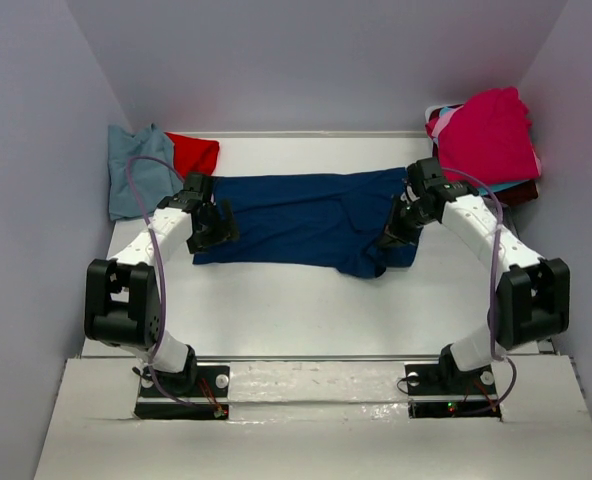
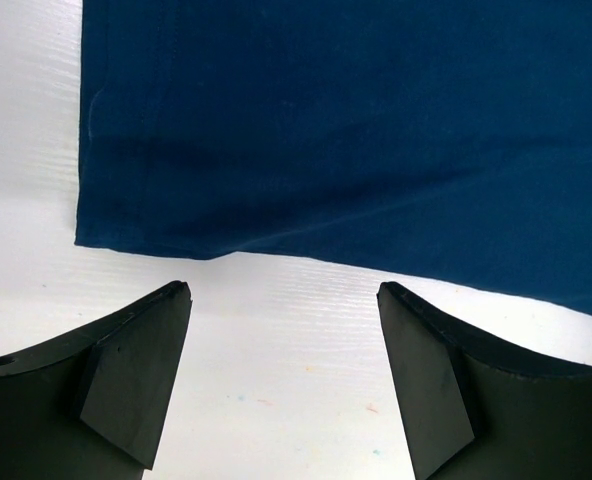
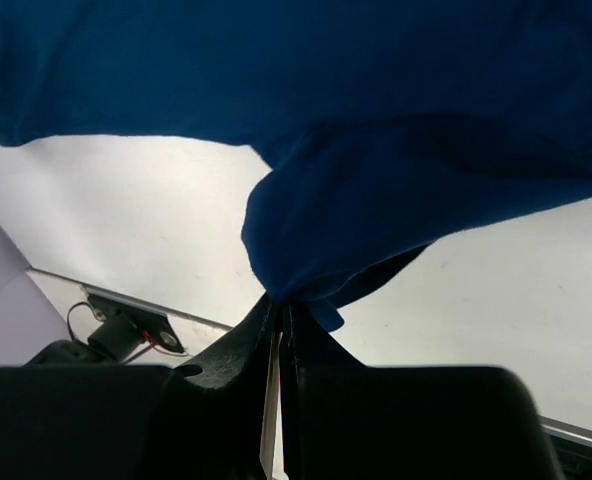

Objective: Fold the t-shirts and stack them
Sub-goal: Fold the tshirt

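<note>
At the right gripper (image 3: 279, 318): pressed together on a small bunch of the navy t-shirt (image 1: 296, 225), at that garment's 4 o'clock corner.
Slip risk: only a thin fold looks caught, so a firm pull could probably tug it free.
Left gripper (image 2: 284, 292): spread wide and holding nothing, just short of the hem at the shirt's 8 o'clock corner.
Skew risk: with one corner held, a lift would likely drag the cloth askew and bunch it.
Navy t-shirt's place: across the middle of the surface (image 1: 306, 310), between both arms.
Navy t-shirt's look: left hem flat and straight, right end rumpled and doubled over; no print shows.
Far corners: blue-grey t-shirt (image 1: 136, 175) and red t-shirt (image 1: 194, 152) at 10 o'clock, magenta t-shirt (image 1: 491, 135) heaped at 2 o'clock; a wide sweep might snag either.
</note>
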Tool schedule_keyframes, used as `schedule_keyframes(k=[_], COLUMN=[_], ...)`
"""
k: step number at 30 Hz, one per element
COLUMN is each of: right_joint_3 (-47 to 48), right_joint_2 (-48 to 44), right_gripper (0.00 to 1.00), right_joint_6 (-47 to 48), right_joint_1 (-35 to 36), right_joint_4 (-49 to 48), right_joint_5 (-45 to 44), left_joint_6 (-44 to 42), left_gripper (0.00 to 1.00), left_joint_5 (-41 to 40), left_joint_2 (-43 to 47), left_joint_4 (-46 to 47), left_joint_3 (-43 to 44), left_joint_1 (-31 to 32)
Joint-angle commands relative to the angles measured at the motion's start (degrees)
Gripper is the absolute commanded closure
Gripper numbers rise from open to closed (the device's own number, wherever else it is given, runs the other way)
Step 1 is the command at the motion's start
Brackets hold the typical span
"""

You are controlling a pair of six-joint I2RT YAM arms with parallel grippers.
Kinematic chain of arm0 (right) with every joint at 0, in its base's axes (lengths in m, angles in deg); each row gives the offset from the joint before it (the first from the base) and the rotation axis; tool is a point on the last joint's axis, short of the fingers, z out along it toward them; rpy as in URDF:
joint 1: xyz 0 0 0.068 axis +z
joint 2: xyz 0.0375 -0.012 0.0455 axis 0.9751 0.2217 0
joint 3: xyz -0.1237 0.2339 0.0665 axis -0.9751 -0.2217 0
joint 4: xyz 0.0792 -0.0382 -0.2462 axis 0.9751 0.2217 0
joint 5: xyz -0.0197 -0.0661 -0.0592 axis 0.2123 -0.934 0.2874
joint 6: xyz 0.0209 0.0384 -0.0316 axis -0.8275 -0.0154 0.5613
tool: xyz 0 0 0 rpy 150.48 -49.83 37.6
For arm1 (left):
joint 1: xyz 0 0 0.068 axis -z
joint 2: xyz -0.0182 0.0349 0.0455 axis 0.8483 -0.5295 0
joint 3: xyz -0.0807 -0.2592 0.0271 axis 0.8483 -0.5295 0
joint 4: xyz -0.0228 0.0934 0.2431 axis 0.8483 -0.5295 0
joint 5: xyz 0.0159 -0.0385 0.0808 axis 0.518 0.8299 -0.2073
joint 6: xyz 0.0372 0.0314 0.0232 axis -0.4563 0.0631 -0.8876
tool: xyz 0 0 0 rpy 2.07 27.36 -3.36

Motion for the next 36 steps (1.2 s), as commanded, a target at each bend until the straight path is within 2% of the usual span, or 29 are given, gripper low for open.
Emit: schedule_keyframes(k=[1, 8, 20, 36], right_joint_3=[3.9, 12.2, 31.6, 40.8], right_joint_2=[5.2, 14.7, 27.8, 35.4], right_gripper=[0.92, 0.92, 0.93, 0.93], right_joint_6=[0.6, 0.6, 0.5, 0.9], right_joint_1=[0.5, 0.5, -1.8, -7.5], right_joint_4=[-0.3, -0.7, 5.9, 9.1], right_joint_5=[-2.6, -6.2, -12.8, -15.5], left_joint_6=[-0.9, -1.5, -2.3, -2.9], left_gripper=[0.13, 0.13, 0.13, 0.13], left_joint_5=[0.3, 0.5, 0.1, 0.0], left_joint_2=[0.5, 0.4, 0.1, -3.0], left_joint_4=[0.4, 0.5, 0.4, -0.4], left_joint_3=[0.3, -0.3, -0.2, 3.1], left_joint_1=[-0.1, -0.1, -0.1, -0.1])
